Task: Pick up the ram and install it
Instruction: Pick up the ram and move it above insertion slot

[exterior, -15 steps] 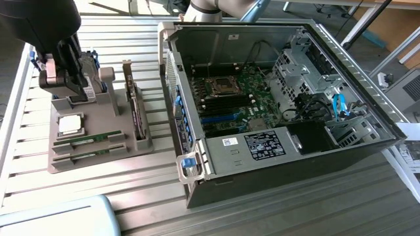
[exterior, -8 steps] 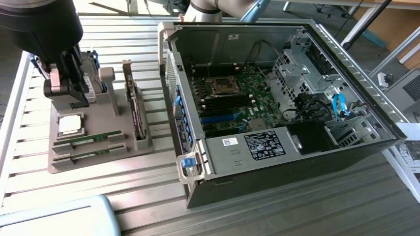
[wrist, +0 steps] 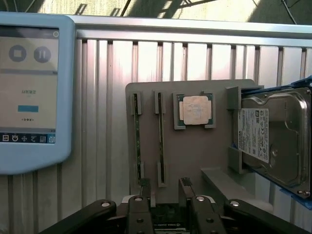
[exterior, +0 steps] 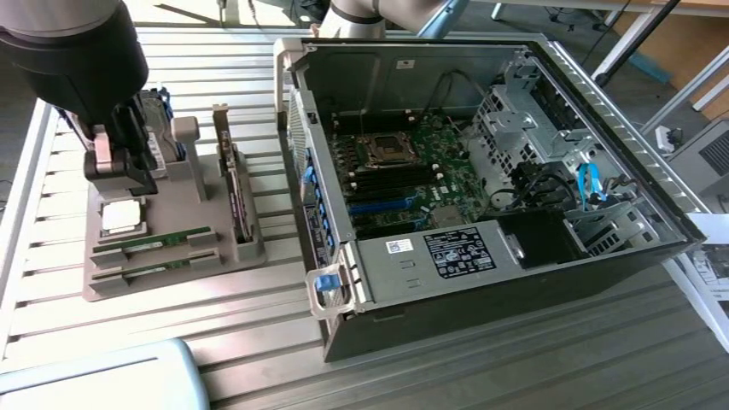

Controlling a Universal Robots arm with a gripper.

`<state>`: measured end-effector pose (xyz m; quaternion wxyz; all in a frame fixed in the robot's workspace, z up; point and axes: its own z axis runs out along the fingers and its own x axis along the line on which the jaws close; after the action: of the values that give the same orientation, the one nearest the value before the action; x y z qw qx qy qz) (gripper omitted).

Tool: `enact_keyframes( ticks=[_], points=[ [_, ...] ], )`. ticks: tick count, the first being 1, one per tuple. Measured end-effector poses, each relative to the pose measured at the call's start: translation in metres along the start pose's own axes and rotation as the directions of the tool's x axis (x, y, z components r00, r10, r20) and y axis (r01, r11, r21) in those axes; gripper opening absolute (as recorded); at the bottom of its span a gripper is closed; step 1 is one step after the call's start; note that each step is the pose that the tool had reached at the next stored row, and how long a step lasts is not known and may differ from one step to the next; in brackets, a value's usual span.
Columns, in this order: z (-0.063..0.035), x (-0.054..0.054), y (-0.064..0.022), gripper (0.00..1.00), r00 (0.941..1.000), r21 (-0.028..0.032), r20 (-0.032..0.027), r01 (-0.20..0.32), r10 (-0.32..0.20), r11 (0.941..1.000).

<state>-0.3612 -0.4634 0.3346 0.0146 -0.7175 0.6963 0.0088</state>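
Note:
Two ram sticks, thin green boards, stand on edge in slots of the grey holder tray (exterior: pixel 171 286): one ram stick (exterior: pixel 154 246) nearer the processor, the other ram stick (exterior: pixel 154 273) by the tray's front edge. In the wrist view the same pair appears as ram stick (wrist: pixel 137 141) and ram stick (wrist: pixel 160 141). My gripper (exterior: pixel 123 181) hovers above the tray's far end, over the processor and hard drive, apart from the sticks. Its fingers (wrist: pixel 141 214) stand apart with nothing between them; the gripper (wrist: pixel 165 207) is open.
The tray also holds a silver-topped processor (wrist: pixel 195 109), a hard drive (wrist: pixel 275 141) and an upright expansion card (exterior: pixel 234 192). An open computer case (exterior: pixel 341 265) with its motherboard (exterior: pixel 393 175) lies at the exterior view's right. A pale blue touchscreen pendant (wrist: pixel 29 92) lies beside the tray.

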Motion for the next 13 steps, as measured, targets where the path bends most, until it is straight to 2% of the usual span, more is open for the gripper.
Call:
enact_keyframes(
  ticks=[13],
  points=[
    [0.0222, 0.001, 0.0003, 0.36, 0.9998, -0.0006, 0.0001, 0.019, -0.019, 0.9998]
  ],
)
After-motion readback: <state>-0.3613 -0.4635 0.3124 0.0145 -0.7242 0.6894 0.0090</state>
